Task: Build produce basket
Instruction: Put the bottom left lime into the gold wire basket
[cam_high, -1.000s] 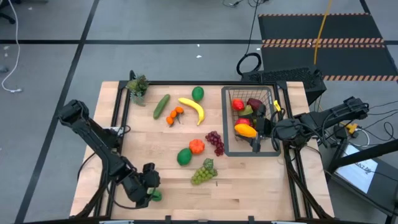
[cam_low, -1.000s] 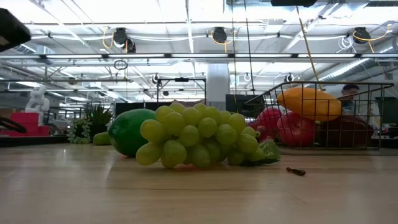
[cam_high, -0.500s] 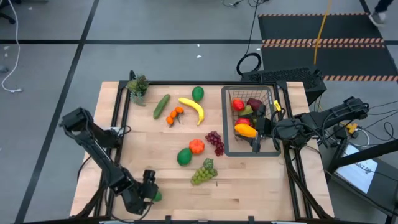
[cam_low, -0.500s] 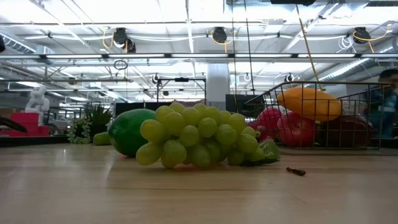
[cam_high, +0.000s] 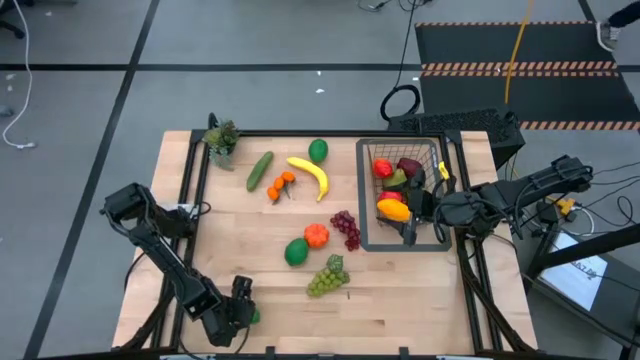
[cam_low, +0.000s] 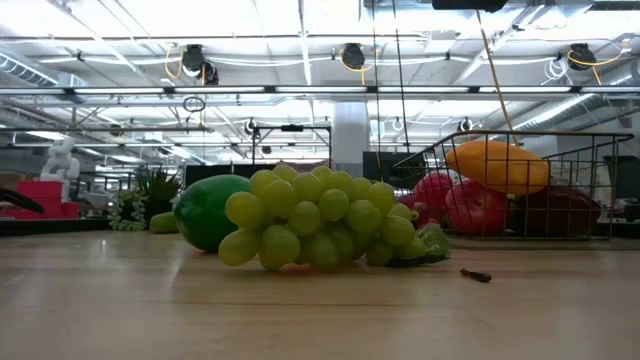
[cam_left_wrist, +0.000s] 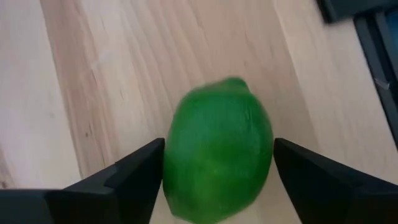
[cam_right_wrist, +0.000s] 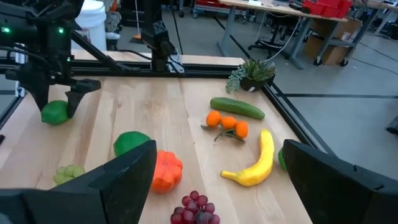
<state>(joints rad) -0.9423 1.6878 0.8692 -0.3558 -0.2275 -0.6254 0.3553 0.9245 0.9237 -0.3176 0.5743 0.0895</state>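
Left hand around a lime at the near corner of the counter

The left hand (cam_high: 243, 314) has moved nearer to the front edge than a second ago and now stands with its fingers (cam_left_wrist: 134, 177) on both sides of a lime (cam_left_wrist: 217, 149), very close but not clearly pressing it, so I cannot tell if it holds. The right hand (cam_high: 412, 215) has not moved: it waits with fingers wide over the basket (cam_high: 367, 238), which already has a mango (cam_high: 394, 209) and red fruit inside. The banana (cam_high: 311, 175), cucumber (cam_high: 260, 170) and green grapes (cam_high: 327, 277) lie on the counter (cam_high: 400, 290); I judge much work remains.
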